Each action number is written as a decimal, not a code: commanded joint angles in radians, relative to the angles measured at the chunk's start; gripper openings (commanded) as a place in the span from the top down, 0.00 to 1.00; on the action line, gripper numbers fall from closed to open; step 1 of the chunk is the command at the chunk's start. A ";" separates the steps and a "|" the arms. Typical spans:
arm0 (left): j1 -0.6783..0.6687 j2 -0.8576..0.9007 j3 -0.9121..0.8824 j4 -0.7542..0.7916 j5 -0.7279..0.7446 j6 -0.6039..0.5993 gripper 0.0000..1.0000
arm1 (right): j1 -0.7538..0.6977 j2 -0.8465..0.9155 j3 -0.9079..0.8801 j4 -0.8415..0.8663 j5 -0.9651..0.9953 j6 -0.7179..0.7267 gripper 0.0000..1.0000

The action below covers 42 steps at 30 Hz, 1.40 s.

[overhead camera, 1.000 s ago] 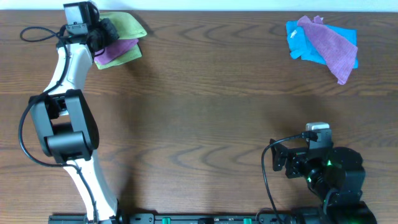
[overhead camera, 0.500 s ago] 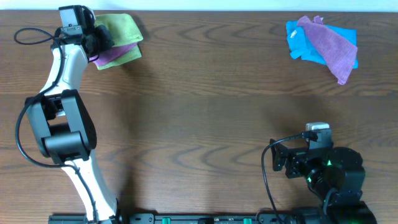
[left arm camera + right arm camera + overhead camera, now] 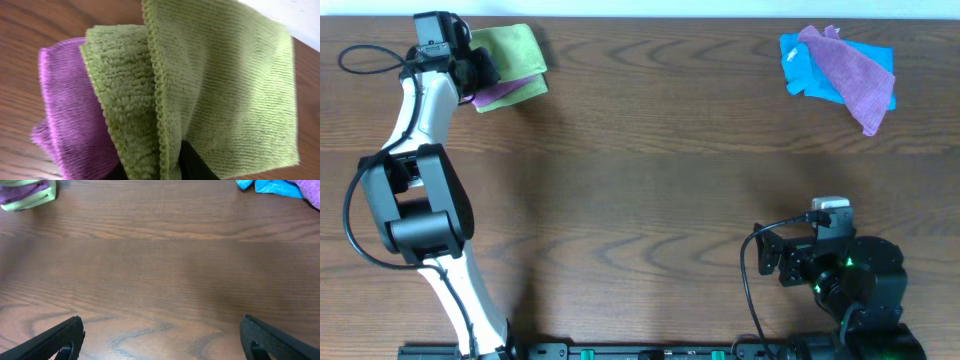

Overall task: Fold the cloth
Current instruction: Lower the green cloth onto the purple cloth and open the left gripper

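Toward 7 o'clock, the left end effector (image 3: 480,66) has shifted, apparently clamped on the cloth (image 3: 512,45) at the desk's (image 3: 650,180) 11 o'clock corner. Lifting could drag along the purple cloth (image 3: 510,92) touching underneath. The right end effector (image 3: 160,326) rests apart, empty.

Overhead looks straight down; left wrist hugs the cloth (image 3: 225,90), which right wrist probably glimpses far off.
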 commanded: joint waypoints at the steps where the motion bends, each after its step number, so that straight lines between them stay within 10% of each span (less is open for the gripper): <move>1: 0.019 0.011 0.023 -0.014 -0.045 0.022 0.74 | -0.009 -0.005 -0.005 0.002 0.000 0.015 0.01; 26: 0.042 -0.156 0.023 -0.171 -0.079 0.044 0.03 | -0.009 -0.005 -0.005 0.002 -0.001 0.015 0.01; 42: -0.098 -0.305 0.023 -0.428 -0.077 0.036 0.05 | -0.009 -0.005 -0.005 0.002 0.000 0.015 0.01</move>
